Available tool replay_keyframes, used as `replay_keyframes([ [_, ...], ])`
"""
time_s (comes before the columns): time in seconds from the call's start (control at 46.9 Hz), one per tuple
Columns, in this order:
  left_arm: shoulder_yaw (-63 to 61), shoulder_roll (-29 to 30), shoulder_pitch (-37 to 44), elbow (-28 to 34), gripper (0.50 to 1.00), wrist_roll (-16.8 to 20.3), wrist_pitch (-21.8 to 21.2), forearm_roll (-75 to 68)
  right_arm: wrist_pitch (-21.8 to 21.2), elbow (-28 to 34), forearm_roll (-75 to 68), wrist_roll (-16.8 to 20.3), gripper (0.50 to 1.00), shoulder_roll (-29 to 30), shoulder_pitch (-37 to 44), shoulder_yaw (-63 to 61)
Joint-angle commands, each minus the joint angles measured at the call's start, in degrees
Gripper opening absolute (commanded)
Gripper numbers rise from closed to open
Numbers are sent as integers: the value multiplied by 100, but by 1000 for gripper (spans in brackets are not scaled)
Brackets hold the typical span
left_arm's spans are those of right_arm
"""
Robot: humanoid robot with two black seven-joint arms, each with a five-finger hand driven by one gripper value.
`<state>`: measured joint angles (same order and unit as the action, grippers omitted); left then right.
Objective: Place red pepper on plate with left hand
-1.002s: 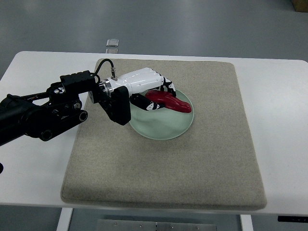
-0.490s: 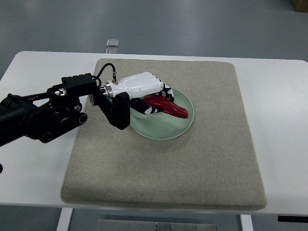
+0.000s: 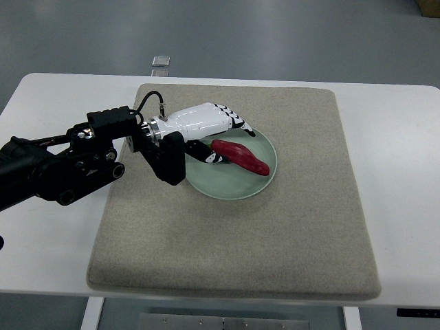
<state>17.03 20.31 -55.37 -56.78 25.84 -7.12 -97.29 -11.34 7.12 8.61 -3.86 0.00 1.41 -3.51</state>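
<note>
Since a second ago the left hand (image 3: 210,124) has let go of the red pepper (image 3: 240,156): its white fingers (image 3: 237,123), which were curled down over the pepper's stem end, now stretch out straighter toward the right of the frame and sit a little higher, clear of the pepper. Its thumb (image 3: 206,154), black with white marks, reaches in from the left just below the fingers, its tip close beside the pepper's blunt end; whether it touches cannot be told. So the fingers are apart and loose, clamped on nothing.

That pepper lies on the pale green plate (image 3: 261,183), in the plate's upper half, slanting from upper left down to a point at lower right, and it has shifted slightly toward the plate's middle. This plate rests on the beige mat (image 3: 234,247), left of and above the mat's centre. Under the mat is the white table (image 3: 399,172), bare along both sides of the frame.

From the left edge the black arm (image 3: 62,165) comes in across the middle of the frame, ending at the white hand over the plate's upper left rim
</note>
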Motion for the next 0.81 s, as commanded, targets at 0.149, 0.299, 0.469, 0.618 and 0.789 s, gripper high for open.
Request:
replay_keyframes([
  [0.149,72,0,0,1,958,0,-9,70,0,0,0,-1,932,0,0,-1],
  [0.299,160,-35,0,62,962,-8,-114,1131,0,-9,0,-1,932,0,0,-1],
  [0.469,196,-176,0,229,988,-35,-308,3424,0,0,0,-1,932,0,0,-1],
  [0.618,222,-167,-8,282,988,-44,-404,5218,0,-9,0,8,932,0,0,-1],
  [0.789,494,-167,18,422,992,-44,-404,6573,0,-9,0,-1,932,0,0,-1],
])
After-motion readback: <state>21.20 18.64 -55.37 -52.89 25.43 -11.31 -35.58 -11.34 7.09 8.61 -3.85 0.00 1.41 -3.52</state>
